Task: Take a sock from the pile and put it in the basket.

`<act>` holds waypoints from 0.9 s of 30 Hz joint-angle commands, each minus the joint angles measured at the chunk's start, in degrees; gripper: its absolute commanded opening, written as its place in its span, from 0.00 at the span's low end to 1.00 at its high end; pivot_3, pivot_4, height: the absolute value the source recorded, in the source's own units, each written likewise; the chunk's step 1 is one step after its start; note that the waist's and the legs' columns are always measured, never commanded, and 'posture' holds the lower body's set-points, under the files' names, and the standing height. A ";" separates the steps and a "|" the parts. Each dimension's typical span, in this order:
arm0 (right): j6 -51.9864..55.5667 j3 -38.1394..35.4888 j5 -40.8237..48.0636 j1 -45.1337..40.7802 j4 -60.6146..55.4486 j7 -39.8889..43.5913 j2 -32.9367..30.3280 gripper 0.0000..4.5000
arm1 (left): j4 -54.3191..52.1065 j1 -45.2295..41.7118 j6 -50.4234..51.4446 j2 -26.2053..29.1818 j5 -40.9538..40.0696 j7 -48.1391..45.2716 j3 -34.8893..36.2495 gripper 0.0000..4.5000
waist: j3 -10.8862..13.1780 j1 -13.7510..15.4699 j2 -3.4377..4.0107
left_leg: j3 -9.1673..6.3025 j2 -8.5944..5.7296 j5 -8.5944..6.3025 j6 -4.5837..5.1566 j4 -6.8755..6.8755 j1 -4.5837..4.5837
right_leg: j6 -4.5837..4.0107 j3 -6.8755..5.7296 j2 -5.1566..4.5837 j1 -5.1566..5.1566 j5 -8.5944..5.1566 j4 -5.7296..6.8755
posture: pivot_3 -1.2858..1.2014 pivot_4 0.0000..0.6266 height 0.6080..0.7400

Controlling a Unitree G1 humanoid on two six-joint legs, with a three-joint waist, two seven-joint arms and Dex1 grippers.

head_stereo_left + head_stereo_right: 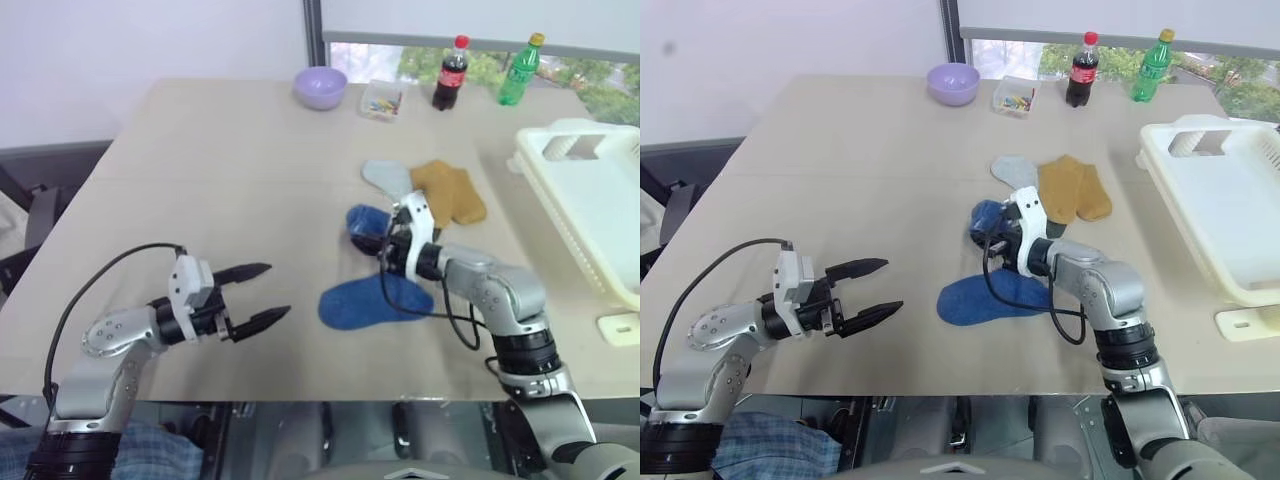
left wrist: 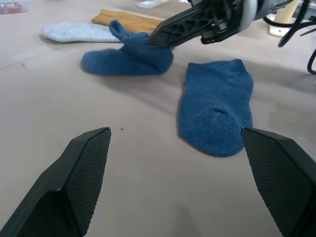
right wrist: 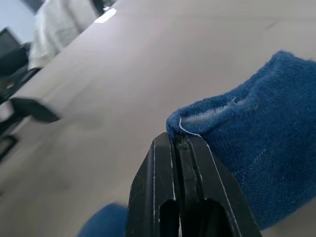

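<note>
The pile lies right of the table's middle: a pale grey-blue sock (image 1: 384, 176), a mustard sock (image 1: 448, 192), a crumpled royal blue sock (image 1: 366, 222) and a flat royal blue sock (image 1: 372, 301) nearer me. My right gripper (image 3: 177, 140) is shut on the cuff edge of the crumpled blue sock (image 3: 256, 163), pinching it between the fingertips. The white basket (image 1: 590, 195) stands at the table's right edge. My left gripper (image 1: 276, 290) hovers open over bare table at the near left, pointing toward the socks, with nothing between its fingers (image 2: 79, 173).
Along the far edge stand a lilac bowl (image 1: 320, 87), a small clear tray (image 1: 382, 101) of coloured bits, a cola bottle (image 1: 451, 73) and a green bottle (image 1: 519, 70). A small white part (image 1: 620, 328) lies by the basket's near corner.
</note>
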 commanded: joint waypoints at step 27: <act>-6.20 -8.66 -3.52 1.67 8.04 -4.87 -7.34 0.03 | 6.82 -7.89 -1.22 -3.50 0.37 0.34 -0.90 1.00 | -0.02 0.08 -0.03 | 0.02 -0.03 0.00 0.00 0.04 -0.03 | 0.17 0.01 -0.01 0.02 0.09 -0.04 | 0.52 0.24 0.93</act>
